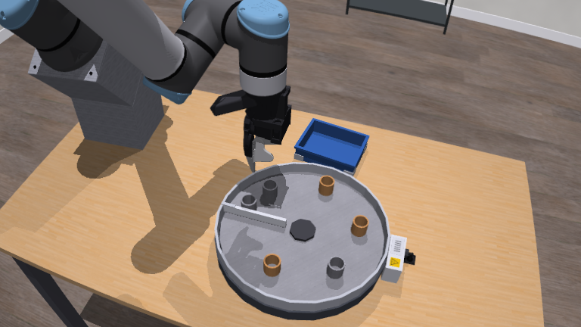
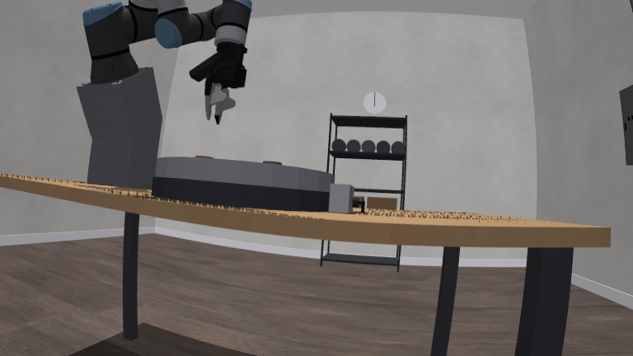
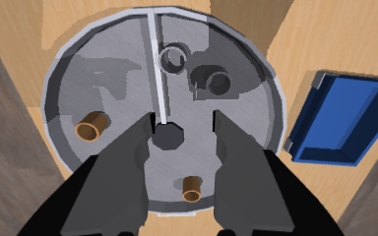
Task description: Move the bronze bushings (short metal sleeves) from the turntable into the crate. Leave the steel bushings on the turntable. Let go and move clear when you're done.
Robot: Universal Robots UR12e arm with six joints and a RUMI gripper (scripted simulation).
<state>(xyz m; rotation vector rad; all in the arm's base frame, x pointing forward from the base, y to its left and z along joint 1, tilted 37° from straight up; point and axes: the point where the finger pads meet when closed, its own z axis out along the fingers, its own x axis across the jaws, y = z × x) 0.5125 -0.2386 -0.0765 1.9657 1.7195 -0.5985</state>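
The round grey turntable [image 1: 302, 233] holds three bronze bushings: one at the back [image 1: 326, 185], one at the right [image 1: 359, 225] and one at the front left [image 1: 271, 264]. Three steel bushings stand on it: two at the back left [image 1: 269, 191] [image 1: 249, 201] and one at the front [image 1: 336, 266]. The blue crate [image 1: 330, 143] sits just behind the turntable and is empty. My gripper [image 1: 256, 161] hangs well above the turntable's back left rim. Its fingers are drawn close together with nothing between them. The wrist view shows two bronze bushings [image 3: 92, 126] [image 3: 192, 189] and the crate [image 3: 335, 120].
A black octagonal hub [image 1: 302, 229] sits at the turntable's centre, with a white divider bar [image 1: 253, 215] to its left. A white control box [image 1: 396, 258] is fixed to the turntable's right side. The robot's grey pedestal [image 1: 107, 91] stands at the table's back left.
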